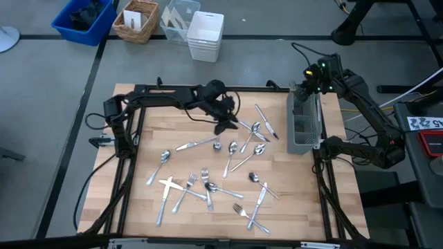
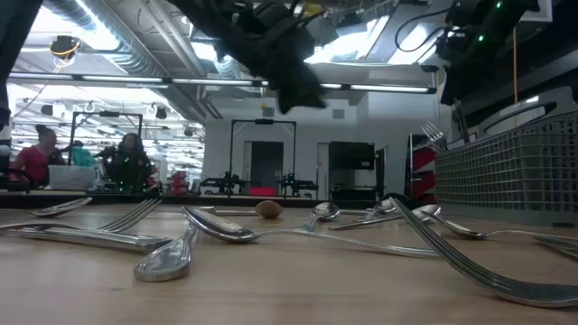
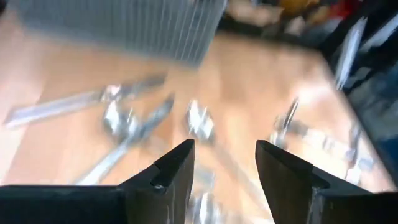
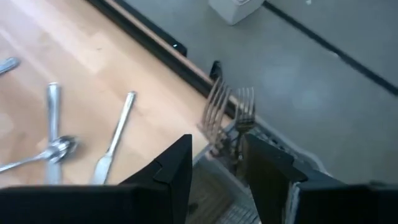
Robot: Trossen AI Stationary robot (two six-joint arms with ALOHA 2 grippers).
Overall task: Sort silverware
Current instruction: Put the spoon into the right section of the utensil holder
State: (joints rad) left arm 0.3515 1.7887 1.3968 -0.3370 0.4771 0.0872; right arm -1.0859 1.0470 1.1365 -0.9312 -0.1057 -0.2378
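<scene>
Several silver forks, spoons and knives lie scattered flat on the wooden table. My left gripper hovers open above the spoons near the table's far middle. In its wrist view, the left gripper has nothing between its fingers, and blurred cutlery shows below. My right gripper is open over the far end of the mesh caddy at the table's right edge. In the right wrist view, two forks stand tines-up in the caddy just beyond the right gripper.
A black frame borders the table. Past the far edge sit a blue bin, a wicker basket and white containers. In the low view, the caddy stands at the right and people sit far off in the room.
</scene>
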